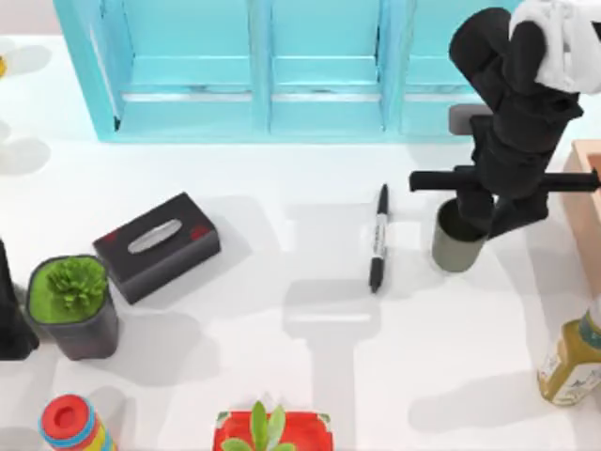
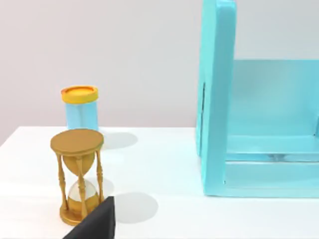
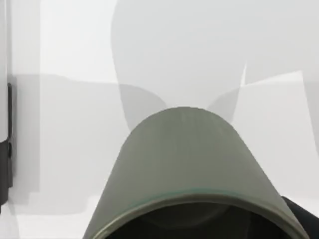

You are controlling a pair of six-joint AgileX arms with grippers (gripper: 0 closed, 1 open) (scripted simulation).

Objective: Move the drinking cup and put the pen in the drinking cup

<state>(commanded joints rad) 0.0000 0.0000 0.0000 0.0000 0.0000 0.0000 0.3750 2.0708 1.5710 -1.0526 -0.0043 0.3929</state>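
I can read no text, brand, number or sign anywhere. The slim black marker pen [image 1: 378, 239], lying at about 9 o'clock from the plain olive-grey cylindrical drinking cup [image 1: 455, 249], carries a white band round its middle with dark print on it, but the marks are too small for me to make out. The label on the yellow-green glass bottle [image 1: 571, 363] at 4 o'clock from the cup is likewise illegible.
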